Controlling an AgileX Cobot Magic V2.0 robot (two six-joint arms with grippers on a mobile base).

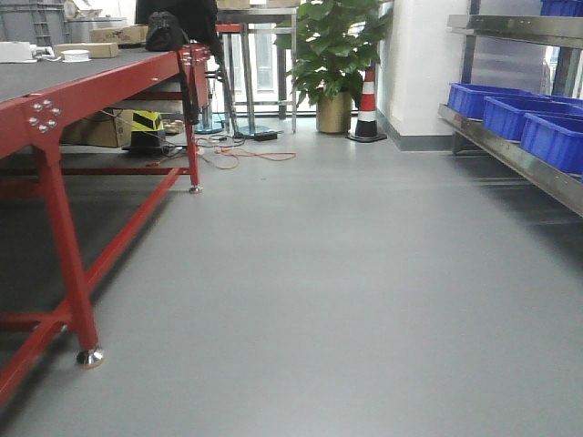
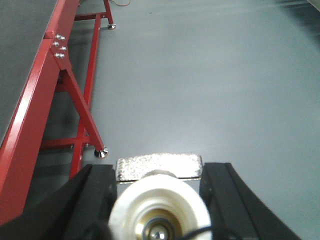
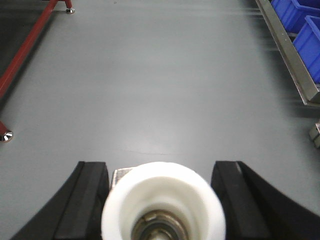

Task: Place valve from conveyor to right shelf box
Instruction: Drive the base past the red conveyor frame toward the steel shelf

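We find no readable words, numbers or brand marks in any view. Cardboard boxes (image 1: 117, 35) on the belt (image 1: 82, 71) are too blurred to show print. The only markings: black-and-yellow hazard stripes (image 1: 144, 123) under the red frame (image 1: 114, 86), and red-and-white bands on a cone (image 1: 367, 107).

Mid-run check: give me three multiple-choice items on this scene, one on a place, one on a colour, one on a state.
1. In the front view, the blue boxes are: A at left; B at right, on the shelf; C dead ahead.
2. Conveyor frame colour: A red; B yellow; C green.
3. The left hand is: A empty; B around a valve; C out of view.
Answers: B, they sit on the right-side shelf; A, its beams and legs are red; B, the valve fills the gap between its fingers.
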